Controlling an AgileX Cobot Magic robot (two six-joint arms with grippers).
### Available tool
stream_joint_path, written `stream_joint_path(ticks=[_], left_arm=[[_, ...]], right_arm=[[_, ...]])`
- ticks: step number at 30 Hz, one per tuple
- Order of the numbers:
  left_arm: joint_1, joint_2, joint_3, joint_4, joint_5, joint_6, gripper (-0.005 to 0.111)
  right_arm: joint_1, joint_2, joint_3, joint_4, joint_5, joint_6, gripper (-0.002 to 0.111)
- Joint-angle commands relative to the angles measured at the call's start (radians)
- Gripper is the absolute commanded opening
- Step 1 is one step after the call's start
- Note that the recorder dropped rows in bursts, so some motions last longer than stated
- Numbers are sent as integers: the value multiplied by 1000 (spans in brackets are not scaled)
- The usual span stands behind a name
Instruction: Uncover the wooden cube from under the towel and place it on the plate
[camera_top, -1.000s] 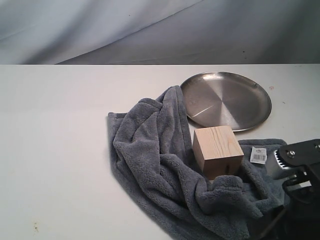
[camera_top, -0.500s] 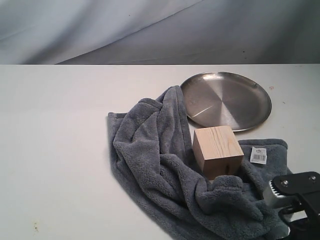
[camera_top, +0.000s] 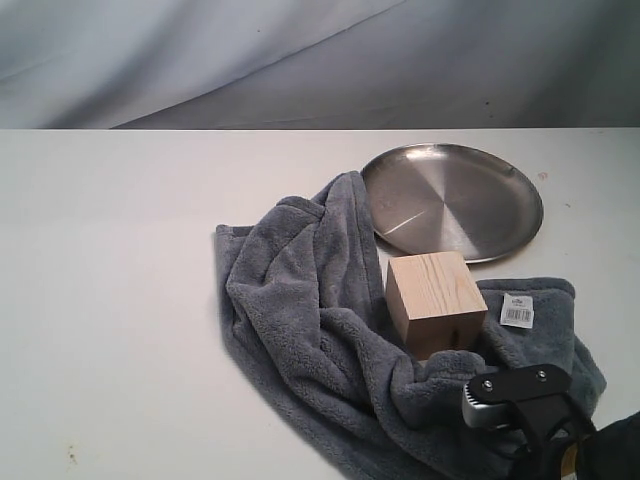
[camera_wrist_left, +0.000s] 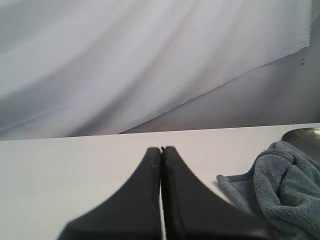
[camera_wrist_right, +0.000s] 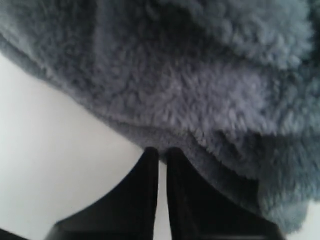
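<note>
Pale light-wood cube (camera_top: 435, 300) sits on fluffy blue-grey fleece towel (camera_top: 300, 320); its white label (camera_top: 517, 310) bears illegible print. Left end effector (camera_wrist_left: 161, 148) and right end effector (camera_wrist_right: 160, 150): both pressed together.

Your exterior view looks down across the table (camera_top: 110, 300). Left wrist sits low, facing the backdrop (camera_wrist_left: 100, 60); right sits close, seemingly at the edge of the towel (camera_wrist_right: 200, 75), shared by all.
</note>
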Motion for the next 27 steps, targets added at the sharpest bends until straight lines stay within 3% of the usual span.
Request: stream_joint_path(ticks=[1, 12, 27], left_arm=[[2, -4, 4, -2, -11, -2, 0], [2, -4, 4, -2, -11, -2, 0], [2, -4, 4, -2, -11, -2, 0]], right_arm=[[0, 18, 0, -51, -124, 10, 6], [-2, 18, 0, -283, -172, 190, 6], [-2, 18, 0, -975, -114, 869, 6]])
